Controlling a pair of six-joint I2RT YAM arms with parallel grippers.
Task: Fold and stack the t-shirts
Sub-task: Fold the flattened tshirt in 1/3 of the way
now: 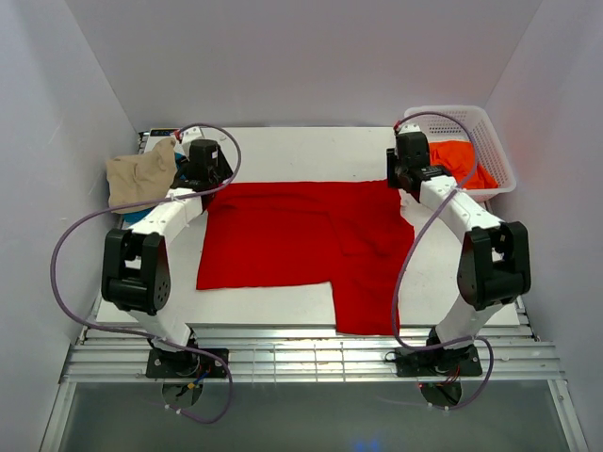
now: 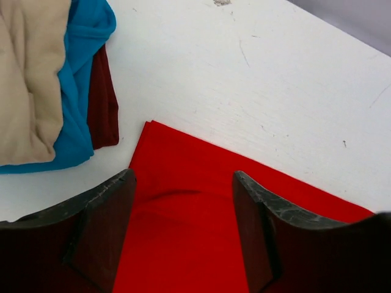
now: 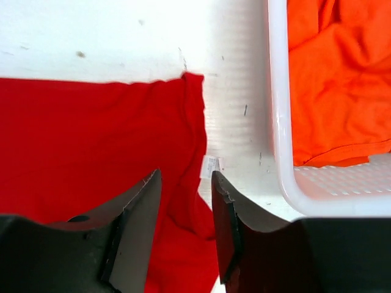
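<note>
On the white table (image 1: 301, 151), shows a bright red t-shirt (image 1: 292, 235) spread flat across the middle, one sleeve hanging toward the near side. Finds the left gripper (image 2: 183, 183) poised over the shirt's far-left corner, jaws parted wide astride the hem and grasping nothing. Finds the right gripper (image 3: 186, 177) over the far-right corner, jaws parted more narrowly above the side edge and a small white tag, likewise empty. Looks like the moment before a pinch, so seat each pair of fingers squarely over cloth and not past the edge. Clench both sides together, catching every layer. Then lift level and carry the far hem toward the near side so the fold lands square. Beside the right gripper, puts a white plastic lattice basket (image 3: 278, 122) holding one crumpled orange t-shirt (image 3: 336, 73). At far left, outside any container, stacks a tan t-shirt (image 1: 141, 174) over a teal blue t-shirt (image 2: 79, 79) and a dark red t-shirt (image 2: 104, 104).
</note>
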